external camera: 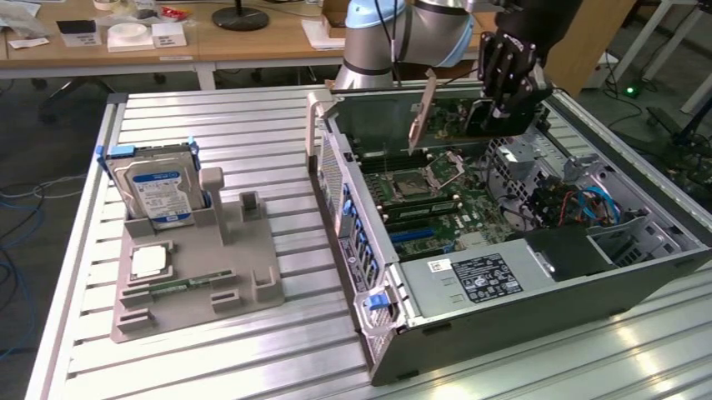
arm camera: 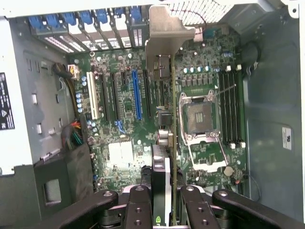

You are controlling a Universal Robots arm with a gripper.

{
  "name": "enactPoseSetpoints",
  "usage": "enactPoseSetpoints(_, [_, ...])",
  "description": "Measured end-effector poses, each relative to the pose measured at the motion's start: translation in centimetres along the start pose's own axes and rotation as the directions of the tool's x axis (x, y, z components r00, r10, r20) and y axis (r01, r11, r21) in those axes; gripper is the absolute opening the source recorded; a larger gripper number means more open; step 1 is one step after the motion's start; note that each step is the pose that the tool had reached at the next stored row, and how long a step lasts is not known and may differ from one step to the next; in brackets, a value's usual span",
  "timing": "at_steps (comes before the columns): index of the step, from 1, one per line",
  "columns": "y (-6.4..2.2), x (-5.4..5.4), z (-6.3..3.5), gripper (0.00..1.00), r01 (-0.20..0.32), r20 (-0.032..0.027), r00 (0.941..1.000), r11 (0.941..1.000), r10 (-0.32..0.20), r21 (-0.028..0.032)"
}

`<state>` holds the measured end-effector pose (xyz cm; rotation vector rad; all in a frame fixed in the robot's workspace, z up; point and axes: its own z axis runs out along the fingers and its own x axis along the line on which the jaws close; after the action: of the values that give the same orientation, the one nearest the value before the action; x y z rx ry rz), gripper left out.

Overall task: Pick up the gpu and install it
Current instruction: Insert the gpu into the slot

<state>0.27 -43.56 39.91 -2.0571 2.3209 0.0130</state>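
- Step in hand, by judgement: carrying over to the slot. Pickup done, seating not yet done.
- Holds the gpu [external camera: 454, 117] on edge in the gripper [external camera: 498, 110], jaws clamped on the card at the end away from the bracket [arm camera: 164, 38].
- Hangs above the motherboard [arm camera: 121, 152] inside the open case [external camera: 534, 275], apparently clear of the board, bracket toward the rear wall.
- Lies, in the wrist view, between the long blue slot [arm camera: 137, 93] and the CPU socket [arm camera: 198, 114]. Cannot tell which slot sits under the card edge.
- Calls for squaring the card's lower edge to one slot and the bracket to a rear opening before any push down.
- Tight edges: rear wall with blue clips [arm camera: 86, 16] close to the bracket; socket lever and memory slots [arm camera: 231, 109] near one face.
- Open room: straight up out of the case. Drive cage and cables [external camera: 579, 204] toward the exterior view's right.
- Well apart, outside the case: hard drive [external camera: 156, 187] in the grey holder [external camera: 212, 275].
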Motion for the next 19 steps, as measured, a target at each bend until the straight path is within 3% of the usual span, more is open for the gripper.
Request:
enactPoseSetpoints(5, [1.18, 0.2, 0.34, 0.28, 0.000, 0.0006, 1.0000, 1.0000, 0.000, 0.0045])
enactPoseSetpoints(14, [1.25, 0.3, 1.93, 0.28, 0.007, 0.0019, 1.0000, 1.0000, -0.007, 0.0046])
enactPoseSetpoints(19, [1.18, 1.2, 2.69, 0.28, 0.018, 0.0040, 0.9998, 0.9998, -0.018, 0.0043])
